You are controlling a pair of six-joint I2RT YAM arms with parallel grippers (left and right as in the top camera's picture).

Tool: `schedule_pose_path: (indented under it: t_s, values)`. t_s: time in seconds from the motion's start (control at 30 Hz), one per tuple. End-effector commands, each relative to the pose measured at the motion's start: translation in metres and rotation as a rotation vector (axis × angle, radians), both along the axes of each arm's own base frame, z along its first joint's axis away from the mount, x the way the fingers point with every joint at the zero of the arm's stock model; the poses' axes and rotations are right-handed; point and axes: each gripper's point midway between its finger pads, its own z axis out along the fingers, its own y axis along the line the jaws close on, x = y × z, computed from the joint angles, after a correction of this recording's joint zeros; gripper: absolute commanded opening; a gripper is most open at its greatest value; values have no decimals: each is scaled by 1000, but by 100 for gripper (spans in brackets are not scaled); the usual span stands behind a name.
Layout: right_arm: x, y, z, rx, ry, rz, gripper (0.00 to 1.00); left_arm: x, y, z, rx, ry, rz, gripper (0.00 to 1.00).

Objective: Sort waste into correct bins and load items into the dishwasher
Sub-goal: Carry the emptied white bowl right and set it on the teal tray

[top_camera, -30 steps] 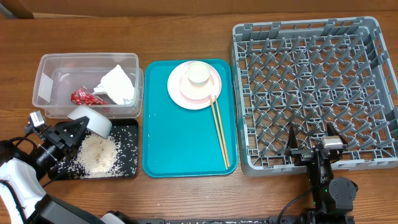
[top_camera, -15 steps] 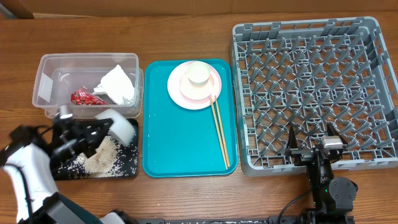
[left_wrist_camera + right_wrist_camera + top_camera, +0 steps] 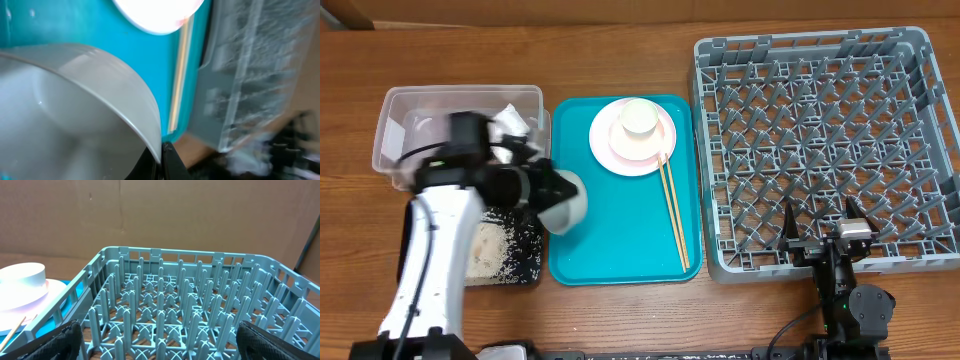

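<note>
Hanging tilted over the left edge of the teal tray [image 3: 620,240], the pale greenish-white bowl [image 3: 563,197] is pinched by its rim alone in the left gripper [image 3: 161,159], whose jaws are pressed onto the thin wall. So slight a hold may be lost on the way down onto the tray. The bowl could swivel, or be dropped onto the chopsticks [image 3: 672,215] and pink plate [image 3: 615,150]. The right gripper [image 3: 160,345] is spread wide at the rack's near edge, and nothing is held in it.
</note>
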Motion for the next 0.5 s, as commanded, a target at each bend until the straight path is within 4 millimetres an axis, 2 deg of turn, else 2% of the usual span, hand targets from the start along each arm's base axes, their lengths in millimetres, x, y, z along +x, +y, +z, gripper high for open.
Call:
schedule_pose_path:
  t_s: [0.0, 0.17, 0.37, 0.47]
  values:
    - [0, 1, -1, -1, -5, 6, 100, -2, 1, -18, 289, 22, 45, 4]
    - [0, 1, -2, 0, -5, 6, 100, -16, -23, -35, 514, 6, -30, 4]
    - [0, 1, -1, -1, -5, 6, 100, -19, -51, -59, 629, -15, -101, 4]
    - [0, 1, -2, 0, -5, 6, 100, -16, -54, -72, 655, -4, -118, 4]
